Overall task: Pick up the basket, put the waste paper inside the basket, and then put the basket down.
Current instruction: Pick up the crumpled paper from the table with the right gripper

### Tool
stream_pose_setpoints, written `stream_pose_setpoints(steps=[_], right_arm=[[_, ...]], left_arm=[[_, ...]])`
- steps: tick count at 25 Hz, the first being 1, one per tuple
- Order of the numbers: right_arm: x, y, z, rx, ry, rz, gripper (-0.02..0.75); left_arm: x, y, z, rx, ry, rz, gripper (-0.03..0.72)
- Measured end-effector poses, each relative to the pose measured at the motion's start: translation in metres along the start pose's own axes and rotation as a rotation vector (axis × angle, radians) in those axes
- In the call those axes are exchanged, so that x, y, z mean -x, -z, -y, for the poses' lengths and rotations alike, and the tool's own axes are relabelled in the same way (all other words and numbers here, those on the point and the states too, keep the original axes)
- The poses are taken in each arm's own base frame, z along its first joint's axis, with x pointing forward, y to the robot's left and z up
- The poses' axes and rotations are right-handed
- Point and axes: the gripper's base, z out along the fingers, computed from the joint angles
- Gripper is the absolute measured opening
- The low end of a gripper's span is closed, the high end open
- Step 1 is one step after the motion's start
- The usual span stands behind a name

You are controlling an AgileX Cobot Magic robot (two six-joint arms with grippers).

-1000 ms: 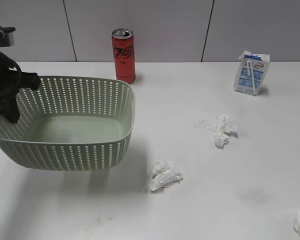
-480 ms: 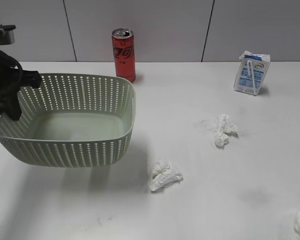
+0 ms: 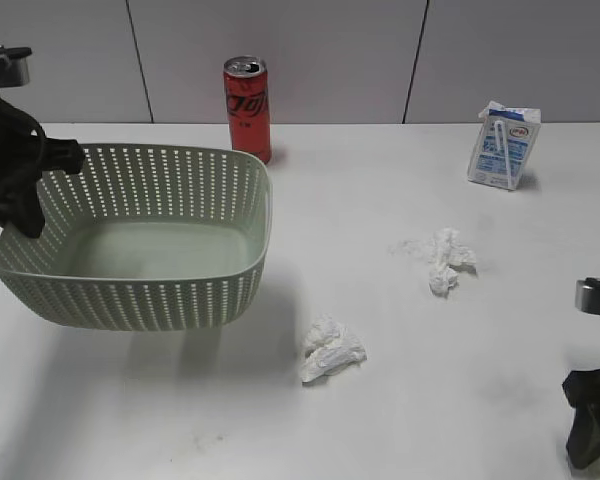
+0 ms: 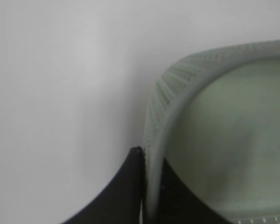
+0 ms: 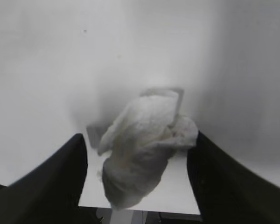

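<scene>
The pale green basket (image 3: 150,300) hangs tilted a little above the table at the left. My left gripper (image 3: 18,222) is shut on its left rim; in the left wrist view the rim (image 4: 177,93) runs between the two black fingers of the left gripper (image 4: 151,161). Two white waste paper wads (image 3: 330,350) (image 3: 445,258) lie on the table to the right of the basket. My right gripper (image 3: 590,450) is at the front right corner. In the right wrist view it (image 5: 137,140) is open, with a third wad (image 5: 144,149) between its fingers.
A red can (image 3: 247,110) stands behind the basket's far right corner. A blue-and-white milk carton (image 3: 505,145) stands at the back right. The table's front edge (image 5: 140,209) lies just below the wad in the right wrist view.
My right gripper has come into view at the front right, over the wad there. The basket has risen slightly in my left gripper.
</scene>
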Motion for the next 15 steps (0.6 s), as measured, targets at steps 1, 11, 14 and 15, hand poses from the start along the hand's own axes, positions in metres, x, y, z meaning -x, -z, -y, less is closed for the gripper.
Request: stream_pose_setpoints(steps=[1,11,14,15], right_arm=[[0.001,-0.001,0.000,-0.001,-0.002,-0.009,0.512],[0.005,0.005,-0.003,0.012,0.031,0.011,0.045],[0.013,0.037,-0.015,0.076,0.098,0.099,0.045],[0.017,0.052,-0.022,0.105,0.132,0.144,0.045]], left_arm=[[0.000,0.000,0.000,0.002,-0.001,0.001,0.006],[0.000,0.000,0.000,0.003,-0.002,0.001,0.006],[0.000,-0.001,0.000,0.004,-0.002,-0.001,0.006],[0.000,-0.001,0.000,0.004,-0.002,-0.003,0.006]])
